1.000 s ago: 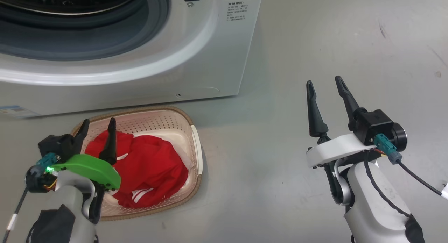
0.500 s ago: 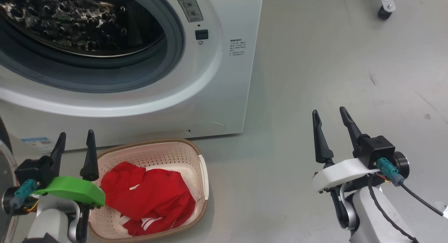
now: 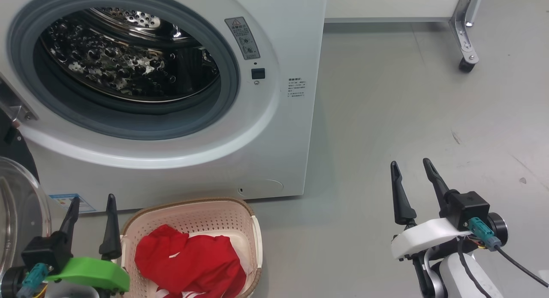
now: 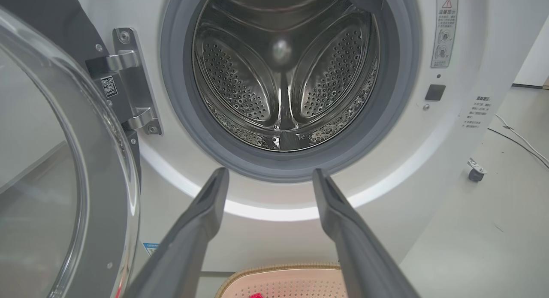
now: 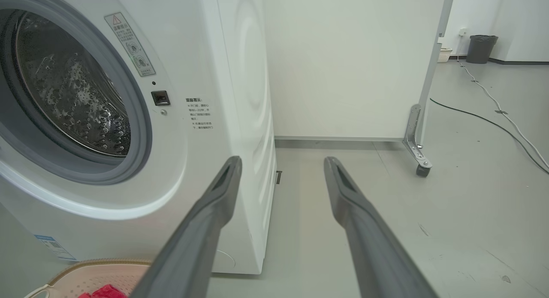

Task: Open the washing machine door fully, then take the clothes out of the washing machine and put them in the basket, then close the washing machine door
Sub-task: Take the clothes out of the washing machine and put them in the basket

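door [image 4: 43, 182]: bulging clear glass, swung wide
drum [image 3: 128, 62]: shiny perforated steel
basket [image 3: 188, 214]: cream perforated plastic, woven-look rim, on floor [image 3: 386, 118] before washing machine [image 3: 274, 130]
clothes [image 3: 193, 263]: crumpled red fabric, in basket
left end effector [image 3: 94, 198]: tapered fingers spread
right end effector [image 3: 410, 162]: spread too

right hand [image 5: 282, 161]: spread | washing machine [image 5: 240, 75]: left | basket [image 5: 112, 275]: lower-left corner

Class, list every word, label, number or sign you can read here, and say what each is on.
No words can be read for sure.
Red warning triangle: atop the grey sticker on the washing machine front; its text is too small.
Printed block under the latch: blurred.
Blue label at the base: too small.
QR code on the door hinge: no words.
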`<state>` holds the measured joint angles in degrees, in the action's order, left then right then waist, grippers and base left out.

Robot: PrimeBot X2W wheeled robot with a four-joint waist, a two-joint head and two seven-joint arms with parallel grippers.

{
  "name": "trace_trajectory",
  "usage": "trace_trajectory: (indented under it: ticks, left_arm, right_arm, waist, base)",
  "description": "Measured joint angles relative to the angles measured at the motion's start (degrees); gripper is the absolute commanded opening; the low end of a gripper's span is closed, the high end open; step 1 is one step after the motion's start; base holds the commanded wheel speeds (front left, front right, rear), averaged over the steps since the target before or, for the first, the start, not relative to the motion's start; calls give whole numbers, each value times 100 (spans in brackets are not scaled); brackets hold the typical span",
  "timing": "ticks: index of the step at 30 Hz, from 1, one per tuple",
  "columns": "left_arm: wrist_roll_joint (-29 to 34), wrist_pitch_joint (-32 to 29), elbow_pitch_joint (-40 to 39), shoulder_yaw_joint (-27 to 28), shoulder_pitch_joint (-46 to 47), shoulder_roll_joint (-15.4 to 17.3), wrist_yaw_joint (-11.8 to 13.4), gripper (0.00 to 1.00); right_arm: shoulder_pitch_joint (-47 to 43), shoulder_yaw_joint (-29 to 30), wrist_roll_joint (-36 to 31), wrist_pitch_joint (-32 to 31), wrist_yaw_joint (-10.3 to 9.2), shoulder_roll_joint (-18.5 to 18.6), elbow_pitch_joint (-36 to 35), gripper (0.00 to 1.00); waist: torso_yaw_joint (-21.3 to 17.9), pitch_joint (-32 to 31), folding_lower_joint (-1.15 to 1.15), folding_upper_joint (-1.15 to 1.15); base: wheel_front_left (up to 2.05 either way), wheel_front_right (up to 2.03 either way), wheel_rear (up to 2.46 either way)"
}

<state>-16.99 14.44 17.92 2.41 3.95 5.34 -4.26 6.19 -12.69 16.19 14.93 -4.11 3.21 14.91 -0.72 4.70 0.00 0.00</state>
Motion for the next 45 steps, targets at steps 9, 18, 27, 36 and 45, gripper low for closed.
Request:
trace_trajectory:
  ticks: [9,18,27,36,45]
  left_arm:
    - [76,-1,-328,101,-382,-86,0,100]
    - [97,-1,-503,92,-580,-175,-7,100]
    - [146,-1,-677,93,-643,-216,-14,100]
    - [190,-1,-749,110,-707,-230,-18,100]
    - [252,-1,-838,129,-748,-248,-57,100]
  right_arm:
    - [-95,44,-26,0,52,0,-88,100]
    - [-190,53,-129,0,111,0,-104,100]
    - [-199,62,-170,0,112,-1,-119,100]
    - [-202,87,-176,0,165,-3,-125,100]
    - [-202,132,-178,0,170,-15,-153,100]
  waist:
    - [21,-176,0,0]
    - [52,-200,0,0]
    - [66,-180,0,0]
    - [68,-145,0,0]
    - [54,-104,0,0]
  base:
    - [0,0,0]
    - [0,0,0]
    - [0,0,0]
    - [0,0,0]
    - [-10,10,0]
